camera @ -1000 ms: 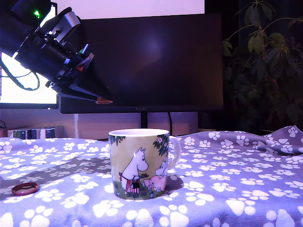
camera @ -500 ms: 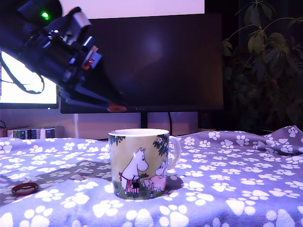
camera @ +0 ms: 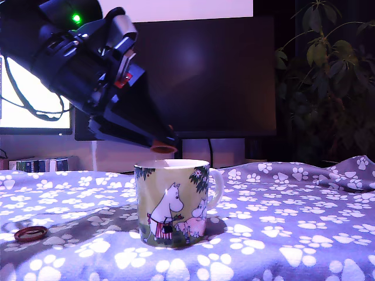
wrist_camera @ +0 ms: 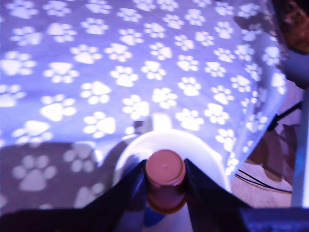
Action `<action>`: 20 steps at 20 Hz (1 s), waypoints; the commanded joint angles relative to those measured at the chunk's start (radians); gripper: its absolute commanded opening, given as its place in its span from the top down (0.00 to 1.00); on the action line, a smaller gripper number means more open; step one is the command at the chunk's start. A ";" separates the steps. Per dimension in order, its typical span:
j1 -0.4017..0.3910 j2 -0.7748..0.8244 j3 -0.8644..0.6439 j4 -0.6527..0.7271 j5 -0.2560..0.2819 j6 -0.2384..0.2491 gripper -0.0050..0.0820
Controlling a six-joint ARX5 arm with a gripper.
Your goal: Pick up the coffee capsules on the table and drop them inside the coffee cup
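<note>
Centre frame in the exterior view, our hand [camera: 164,143] is clamped on a coffee capsule [wrist_camera: 165,186] just above the coffee cup [camera: 173,202]; a reddish ring [camera: 30,233] lies lower left on tabletop [camera: 293,234].

Black arm [camera: 64,55], bulky and angular, carrying a glowing green light, silver-grey block, small red marking and thin dark cables. Tapers into black wedge-shaped gripper [camera: 158,140] fingers [wrist_camera: 120,193].

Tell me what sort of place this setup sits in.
Probably a home or office desk: a dark monitor stands behind the paw-print table, a leafy houseplant beside it, and a cartoon coffee cup sits in front.
</note>
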 commanded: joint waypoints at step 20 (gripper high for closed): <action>-0.074 0.008 -0.022 -0.006 -0.130 0.045 0.34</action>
